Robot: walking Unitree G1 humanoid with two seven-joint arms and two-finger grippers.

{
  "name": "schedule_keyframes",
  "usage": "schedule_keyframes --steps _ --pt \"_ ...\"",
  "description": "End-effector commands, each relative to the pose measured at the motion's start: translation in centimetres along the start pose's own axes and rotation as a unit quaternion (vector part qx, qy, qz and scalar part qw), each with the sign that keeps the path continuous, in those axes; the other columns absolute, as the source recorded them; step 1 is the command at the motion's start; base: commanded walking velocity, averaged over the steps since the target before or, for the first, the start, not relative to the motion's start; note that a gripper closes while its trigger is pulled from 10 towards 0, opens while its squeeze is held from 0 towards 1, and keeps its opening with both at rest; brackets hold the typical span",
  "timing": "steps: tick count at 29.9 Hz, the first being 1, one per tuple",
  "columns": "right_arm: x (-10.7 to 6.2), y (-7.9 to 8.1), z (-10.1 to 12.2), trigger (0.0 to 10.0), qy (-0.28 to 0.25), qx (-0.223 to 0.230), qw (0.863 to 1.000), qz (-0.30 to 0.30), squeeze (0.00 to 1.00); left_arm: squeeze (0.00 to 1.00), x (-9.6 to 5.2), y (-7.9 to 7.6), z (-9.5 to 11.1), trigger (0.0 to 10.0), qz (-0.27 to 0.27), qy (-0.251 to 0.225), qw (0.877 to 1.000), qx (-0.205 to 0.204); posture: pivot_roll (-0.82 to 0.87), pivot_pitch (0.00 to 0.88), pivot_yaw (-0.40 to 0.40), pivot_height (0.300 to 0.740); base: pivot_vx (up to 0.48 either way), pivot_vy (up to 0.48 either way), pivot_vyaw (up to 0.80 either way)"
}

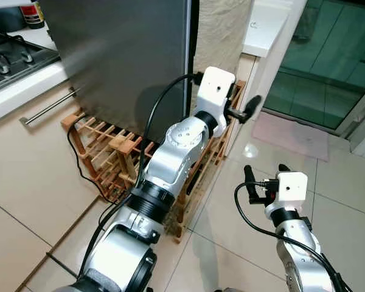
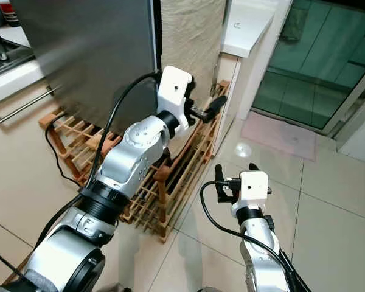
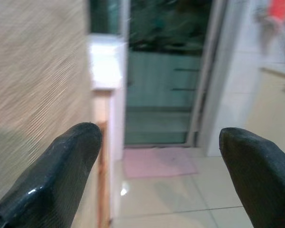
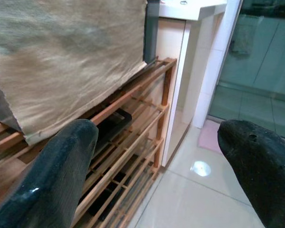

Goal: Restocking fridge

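The grey fridge stands at the upper left, its door shut, with a beige woven cloth hanging beside its right edge. My left gripper is raised next to that edge, above a wooden rack. In the left wrist view the left gripper is open and holds nothing, with the cloth close by one finger. My right gripper hovers lower, over the tiled floor to the right of the rack. Its wrist view shows the right gripper open and empty, facing the rack.
A white counter juts out right of the cloth. A pink mat lies before a green glass door. A stove and a cabinet handle are at the left. Open tiled floor lies to the right.
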State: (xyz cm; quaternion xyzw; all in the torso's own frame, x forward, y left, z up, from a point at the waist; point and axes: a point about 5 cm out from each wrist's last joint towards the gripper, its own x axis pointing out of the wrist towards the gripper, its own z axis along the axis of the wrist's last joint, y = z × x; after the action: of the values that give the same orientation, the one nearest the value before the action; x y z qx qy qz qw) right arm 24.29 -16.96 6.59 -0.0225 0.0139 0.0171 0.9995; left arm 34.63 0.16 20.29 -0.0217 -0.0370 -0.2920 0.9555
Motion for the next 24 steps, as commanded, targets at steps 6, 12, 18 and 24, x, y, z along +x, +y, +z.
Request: schedule_keyframes --steps 6,12,18,24 --pt "-0.2 -0.1 0.0 10.0 -0.003 -0.004 1.000 -0.001 0.00 0.00 -0.9 0.4 0.8 10.0 0.021 -0.020 0.999 -0.022 0.02 0.013 -0.014 0.736 0.000 0.000 0.00" --pt "-0.3 0.0 -0.1 10.0 -0.001 -0.006 1.000 -0.001 0.00 0.00 -1.9 1.0 1.4 10.0 0.021 -0.031 0.999 -0.021 0.03 0.007 -0.015 0.736 0.000 0.000 0.00" --pt "-0.3 0.1 0.0 10.0 -0.002 -0.007 1.000 0.000 0.00 0.00 -1.6 1.4 0.6 10.0 0.039 -0.010 0.999 -0.010 0.03 0.003 -0.015 0.736 0.000 0.000 0.00" --pt "-0.3 0.2 0.0 10.0 -0.004 -0.006 1.000 -0.001 0.00 0.00 -0.7 2.0 -0.6 10.0 0.082 0.023 0.996 0.015 0.02 0.000 -0.009 0.736 0.000 0.000 0.00"
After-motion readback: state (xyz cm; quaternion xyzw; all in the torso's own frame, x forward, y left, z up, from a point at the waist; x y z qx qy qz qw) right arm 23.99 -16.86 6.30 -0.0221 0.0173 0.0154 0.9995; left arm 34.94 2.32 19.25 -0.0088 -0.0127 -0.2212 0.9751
